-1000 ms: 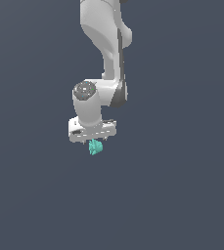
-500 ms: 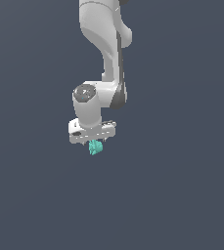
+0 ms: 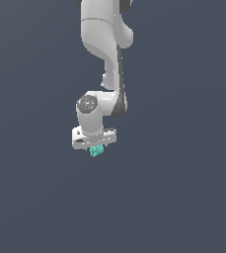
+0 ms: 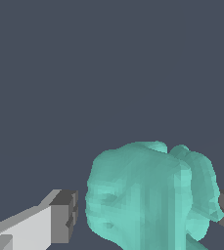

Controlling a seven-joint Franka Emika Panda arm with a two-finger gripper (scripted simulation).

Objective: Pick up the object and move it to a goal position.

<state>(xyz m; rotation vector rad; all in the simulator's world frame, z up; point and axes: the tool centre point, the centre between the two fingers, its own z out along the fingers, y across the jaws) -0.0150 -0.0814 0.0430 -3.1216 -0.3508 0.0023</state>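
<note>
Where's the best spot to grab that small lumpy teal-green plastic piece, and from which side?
Grip the small lumpy teal-green plastic piece across its broad, rounded main body, coming from above with a finger on each flank. The wrist view shows a narrower lobe bulging off one side, likely a poorer seat. The white tool already sits above the piece, one grey finger pad apart from its flank, the other pad at its opposite side.

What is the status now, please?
Hand open around teal object. Object between the fingers, not yet held. Nothing visible in the way.
</note>
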